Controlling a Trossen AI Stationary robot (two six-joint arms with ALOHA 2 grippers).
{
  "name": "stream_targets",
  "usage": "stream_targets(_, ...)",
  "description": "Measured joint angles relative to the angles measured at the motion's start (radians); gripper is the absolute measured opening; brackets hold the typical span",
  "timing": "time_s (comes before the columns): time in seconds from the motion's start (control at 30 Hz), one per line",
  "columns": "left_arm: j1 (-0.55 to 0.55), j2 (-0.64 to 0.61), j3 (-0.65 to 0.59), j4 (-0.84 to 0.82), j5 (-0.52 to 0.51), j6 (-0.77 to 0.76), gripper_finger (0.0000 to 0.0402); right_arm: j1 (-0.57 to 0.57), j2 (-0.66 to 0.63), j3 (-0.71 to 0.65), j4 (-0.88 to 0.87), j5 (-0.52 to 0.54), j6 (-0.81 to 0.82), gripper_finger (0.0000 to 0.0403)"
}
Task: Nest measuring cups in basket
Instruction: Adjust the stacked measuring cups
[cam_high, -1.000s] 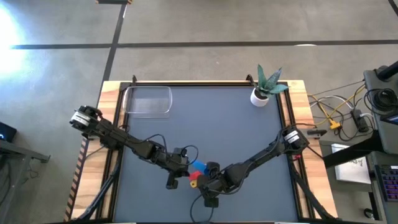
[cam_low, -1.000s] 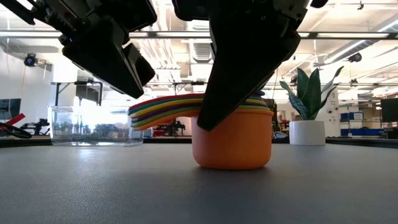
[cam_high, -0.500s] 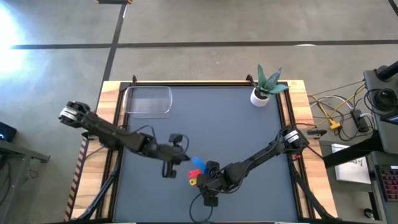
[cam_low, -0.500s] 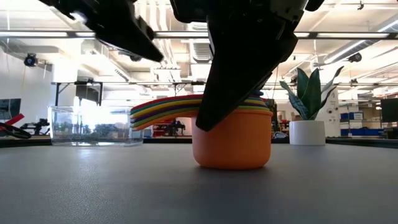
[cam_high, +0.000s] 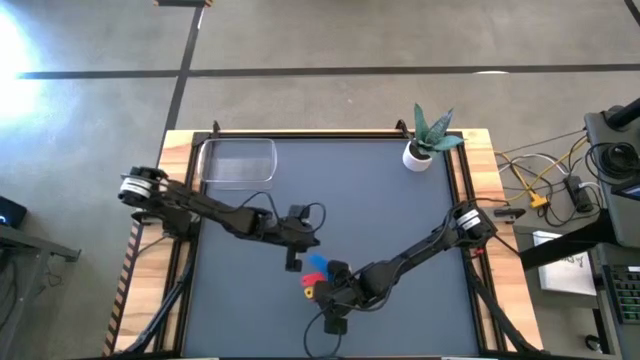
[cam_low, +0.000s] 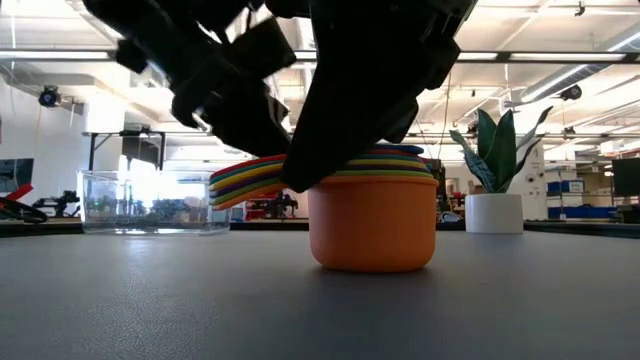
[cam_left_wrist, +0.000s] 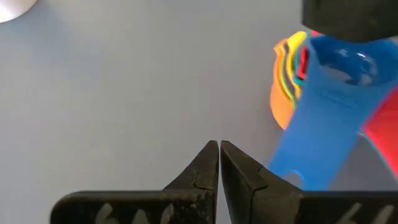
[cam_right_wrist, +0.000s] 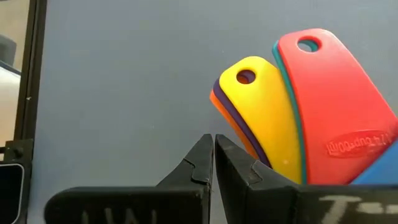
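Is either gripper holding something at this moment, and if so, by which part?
Nothing is held. The left gripper and the right gripper are both shut on nothing, beside the handles of the stacked measuring cups, which rest on the table.

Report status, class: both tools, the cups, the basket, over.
Left tool shut, empty, beside the stack. Right tool shut, empty, over the handles. Measuring cups nested on the table, not in basket, which sits far corner. Path looks unobstructed.
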Motion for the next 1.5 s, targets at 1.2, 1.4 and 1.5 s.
stream_targets(1.2,-0.057,0.032,0.000,-0.052,0.234,-0.102,0.0000,-0.014,0.003,0.000,-0.018,0.122,0.001,0.0008)
stream_targets(1.4,-0.079,0.032,0.000,-0.054,0.236,-0.118,0.0000,-0.023,0.003,0.000,-0.018,0.131,0.003,0.0008)
stream_targets(1.5,-0.086,0.032,0.000,-0.055,0.236,-0.121,0.0000,-0.024,0.003,0.000,-0.018,0.138,0.004,0.0008)
